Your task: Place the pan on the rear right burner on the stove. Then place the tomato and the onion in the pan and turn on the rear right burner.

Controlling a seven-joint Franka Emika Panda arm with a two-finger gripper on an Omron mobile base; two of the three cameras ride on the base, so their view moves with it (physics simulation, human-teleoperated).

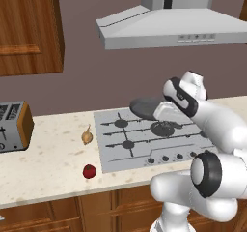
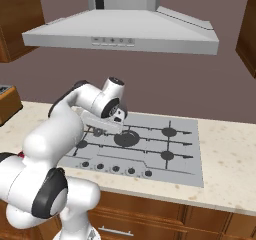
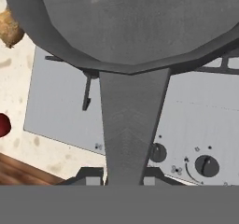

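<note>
The dark grey pan (image 1: 144, 108) hangs above the left rear part of the stove (image 1: 140, 149), lifted off the grates. My gripper (image 1: 162, 112) is shut on its long handle (image 3: 132, 125), and the round bowl (image 3: 135, 27) looms close in the hand view. In the right base view the gripper (image 2: 102, 125) hovers over the stove's left half (image 2: 185, 164). The rear right burner (image 2: 169, 132) is bare. The tan onion (image 1: 87, 137) and the red tomato (image 1: 89, 171) lie on the counter left of the stove, also seen as the onion (image 3: 9, 29) and tomato (image 3: 3, 125) from the hand.
A toaster (image 1: 14, 126) stands at the far left of the counter (image 1: 48, 163). The range hood (image 1: 169, 25) hangs low over the stove. A row of knobs (image 2: 115, 168) runs along the stove's front edge. A wooden cabinet (image 1: 29, 28) hangs at upper left.
</note>
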